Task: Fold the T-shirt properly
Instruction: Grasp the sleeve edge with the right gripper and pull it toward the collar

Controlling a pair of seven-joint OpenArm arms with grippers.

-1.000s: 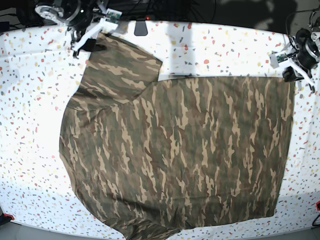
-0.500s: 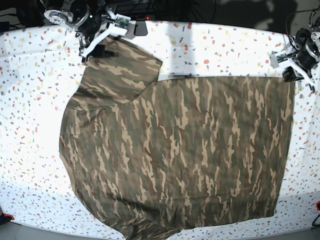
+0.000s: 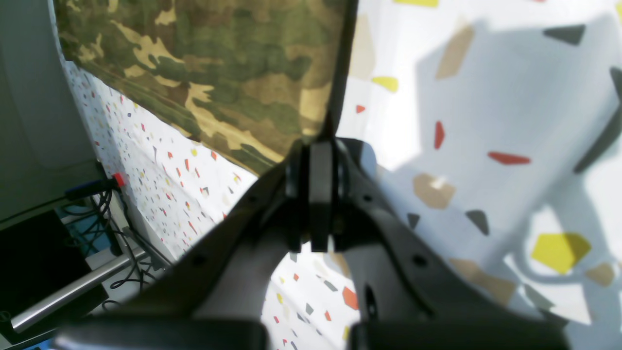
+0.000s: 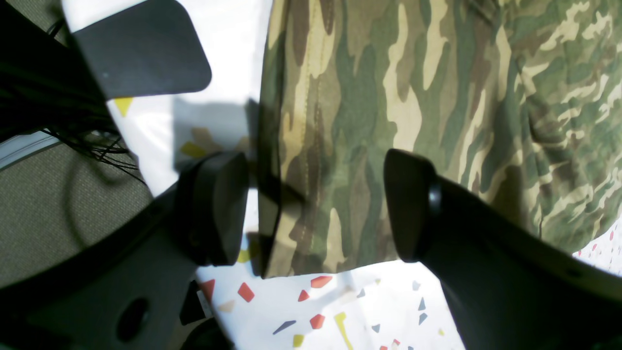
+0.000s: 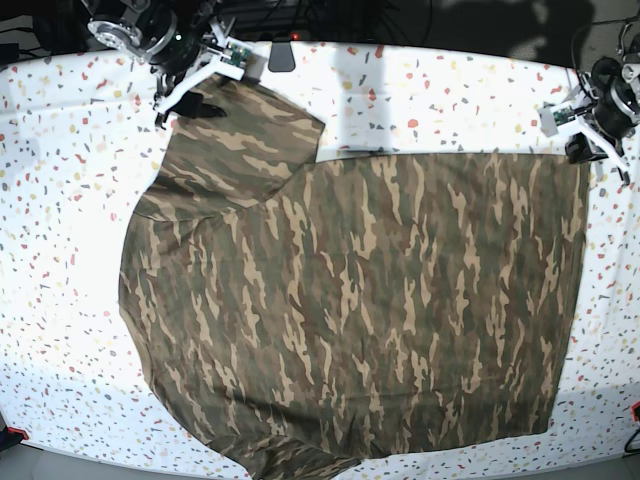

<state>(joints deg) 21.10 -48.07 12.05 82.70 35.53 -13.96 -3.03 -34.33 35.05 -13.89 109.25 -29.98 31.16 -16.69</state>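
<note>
The camouflage T-shirt (image 5: 350, 300) lies spread flat on the speckled table, one sleeve pointing to the far left. My right gripper (image 5: 190, 98) is at that sleeve's end. In the right wrist view it (image 4: 311, 209) is open, its fingers (image 4: 214, 214) straddling the sleeve's hemmed edge (image 4: 311, 146). My left gripper (image 5: 583, 150) is at the shirt's far right corner. In the left wrist view it (image 3: 320, 160) is shut, with the shirt's corner (image 3: 218, 73) running into the fingertips. The neckband is not in view.
The white speckled table (image 5: 60, 250) extends around the shirt on all sides. A dark flat object (image 5: 282, 55) lies at the back edge near the right gripper. Cables and a metal bar (image 3: 73, 287) hang beyond the table's right edge.
The right gripper has shifted and turned a little over the sleeve end. The shirt and the left gripper have not moved.
</note>
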